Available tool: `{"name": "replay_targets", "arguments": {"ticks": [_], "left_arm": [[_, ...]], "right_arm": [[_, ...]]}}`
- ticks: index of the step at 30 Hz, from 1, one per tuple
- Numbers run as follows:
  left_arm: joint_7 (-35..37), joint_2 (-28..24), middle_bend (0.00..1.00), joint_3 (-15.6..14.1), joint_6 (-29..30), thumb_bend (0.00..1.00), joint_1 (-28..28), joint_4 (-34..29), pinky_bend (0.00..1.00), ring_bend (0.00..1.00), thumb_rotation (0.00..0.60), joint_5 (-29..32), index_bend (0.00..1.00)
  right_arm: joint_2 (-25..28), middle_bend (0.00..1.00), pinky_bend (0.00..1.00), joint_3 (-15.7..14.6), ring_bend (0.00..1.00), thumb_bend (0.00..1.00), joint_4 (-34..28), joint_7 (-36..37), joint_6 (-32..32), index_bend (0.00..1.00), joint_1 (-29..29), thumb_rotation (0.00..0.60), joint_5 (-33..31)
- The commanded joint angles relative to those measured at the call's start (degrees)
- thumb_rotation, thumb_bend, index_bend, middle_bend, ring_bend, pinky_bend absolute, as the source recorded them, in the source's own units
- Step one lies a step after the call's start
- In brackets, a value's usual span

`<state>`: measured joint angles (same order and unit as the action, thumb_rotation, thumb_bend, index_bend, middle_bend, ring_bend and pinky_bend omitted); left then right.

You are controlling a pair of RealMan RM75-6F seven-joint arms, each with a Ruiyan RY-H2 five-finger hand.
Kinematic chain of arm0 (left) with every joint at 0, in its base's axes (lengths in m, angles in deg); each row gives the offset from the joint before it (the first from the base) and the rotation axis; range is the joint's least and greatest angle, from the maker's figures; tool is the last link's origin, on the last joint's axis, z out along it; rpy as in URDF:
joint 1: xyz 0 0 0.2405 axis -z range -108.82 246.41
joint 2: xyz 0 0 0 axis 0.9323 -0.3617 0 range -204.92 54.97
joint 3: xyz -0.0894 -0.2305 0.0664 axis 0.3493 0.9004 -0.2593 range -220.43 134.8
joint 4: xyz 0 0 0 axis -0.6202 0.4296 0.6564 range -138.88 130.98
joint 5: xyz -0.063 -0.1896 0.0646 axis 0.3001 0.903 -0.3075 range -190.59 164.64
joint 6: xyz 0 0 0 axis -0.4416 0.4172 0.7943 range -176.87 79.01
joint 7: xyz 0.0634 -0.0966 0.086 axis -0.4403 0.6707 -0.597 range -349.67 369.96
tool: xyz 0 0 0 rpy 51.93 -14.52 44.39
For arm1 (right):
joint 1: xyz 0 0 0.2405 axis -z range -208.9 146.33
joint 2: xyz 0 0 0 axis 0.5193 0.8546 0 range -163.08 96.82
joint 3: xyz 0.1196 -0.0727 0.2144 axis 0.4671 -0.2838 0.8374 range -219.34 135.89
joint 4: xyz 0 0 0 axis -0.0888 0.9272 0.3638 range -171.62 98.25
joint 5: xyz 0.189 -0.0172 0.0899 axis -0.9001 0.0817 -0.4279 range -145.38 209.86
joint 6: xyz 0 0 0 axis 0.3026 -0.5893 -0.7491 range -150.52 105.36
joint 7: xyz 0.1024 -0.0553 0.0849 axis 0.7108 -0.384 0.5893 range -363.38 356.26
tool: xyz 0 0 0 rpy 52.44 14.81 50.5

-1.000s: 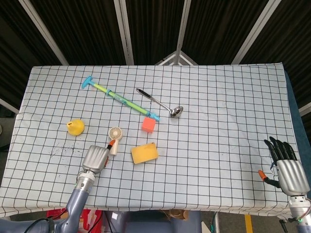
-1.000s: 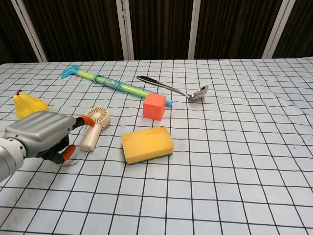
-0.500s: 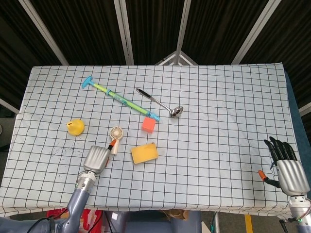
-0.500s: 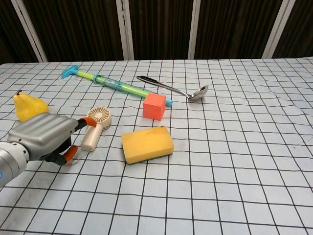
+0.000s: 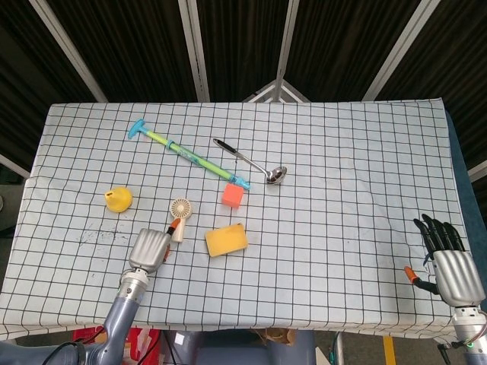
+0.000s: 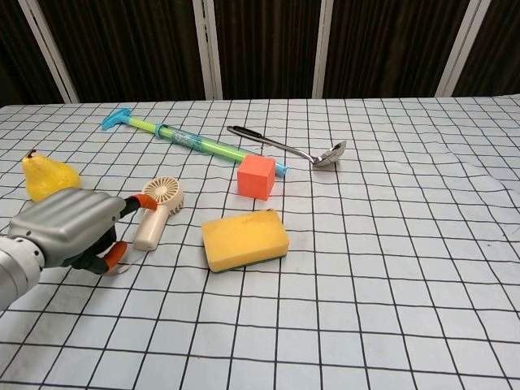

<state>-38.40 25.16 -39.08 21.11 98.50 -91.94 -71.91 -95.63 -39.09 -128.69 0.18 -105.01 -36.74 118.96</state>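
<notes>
So the left robot hand [image 6: 69, 227] sits low at the near left of the table [image 5: 342, 152], back up, fingers curled under. One orange fingertip reaches toward the handle of the little handheld fan [image 6: 157, 210]; it looks like touching, but honestly I can't tell if it's actually gripping anything from these angles. The fan lies flat just right of that hand, with a yellow pear [image 6: 45, 176] a bit further left and far. A yellow sponge [image 6: 244, 239] is just right of the fan, and an orange-red cube [image 6: 257, 176] sits beyond the sponge. Further back there's a long green and blue toy pump [image 5: 186, 153] lying diagonally, its near end close to the cube, and a metal ladle [image 5: 249, 160] beside it. The right robot hand [image 5: 449, 262] is way off at the near right edge, dark fingers spread, holding nothing.
</notes>
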Motion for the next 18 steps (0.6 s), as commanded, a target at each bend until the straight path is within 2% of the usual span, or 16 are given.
{"name": "replay_targets", "arguments": {"ticks": [1, 5, 8, 12, 15, 18], "left_arm": [[2.1, -0.8, 0.85, 1.5, 1.7, 0.71, 0.1, -1.5, 0.74, 0.66, 0.6, -2.4, 0.14], [4.6, -1.9, 0.79, 3.2, 3.9, 0.62, 0.2, -3.7, 0.71, 0.61, 0.6, -5.3, 0.07], [5.7, -4.0, 0.68, 3.9, 6.0, 0.52, -0.2, -6.6, 0.62, 0.51, 0.6, -7.7, 0.03], [7.4, -8.3, 0.39, 2.6, 9.1, 0.35, -2.1, -11.5, 0.36, 0.3, 0.6, -11.3, 0.0], [9.7, -12.5, 0.22, 0.0, 12.1, 0.27, -5.0, -14.7, 0.18, 0.15, 0.6, -14.3, 0.0], [12.4, -16.1, 0.1, -2.9, 14.7, 0.22, -7.9, -16.3, 0.05, 0.04, 0.6, -16.9, 0.0]], "right_arm": [[0.0, 0.0, 0.0, 0.0, 0.0, 0.28, 0.0, 0.0, 0.0, 0.07, 0.0, 0.6, 0.0], [0.0, 0.0, 0.0, 0.0, 0.0, 0.28, 0.0, 0.0, -0.1, 0.07, 0.0, 0.6, 0.0], [0.0, 0.0, 0.0, 0.0, 0.0, 0.28, 0.0, 0.0, -0.1, 0.07, 0.0, 0.6, 0.0], [-0.1, 0.0, 0.0, 0.0, 0.0, 0.28, 0.1, 0.0, -0.1, 0.07, 0.0, 0.6, 0.0], [-0.1, 0.0, 0.0, 0.0, 0.0, 0.28, 0.1, 0.0, -0.1, 0.07, 0.0, 0.6, 0.0], [-0.1, 0.0, 0.0, 0.0, 0.0, 0.28, 0.1, -0.2, -0.1, 0.07, 0.0, 0.6, 0.1]]}}
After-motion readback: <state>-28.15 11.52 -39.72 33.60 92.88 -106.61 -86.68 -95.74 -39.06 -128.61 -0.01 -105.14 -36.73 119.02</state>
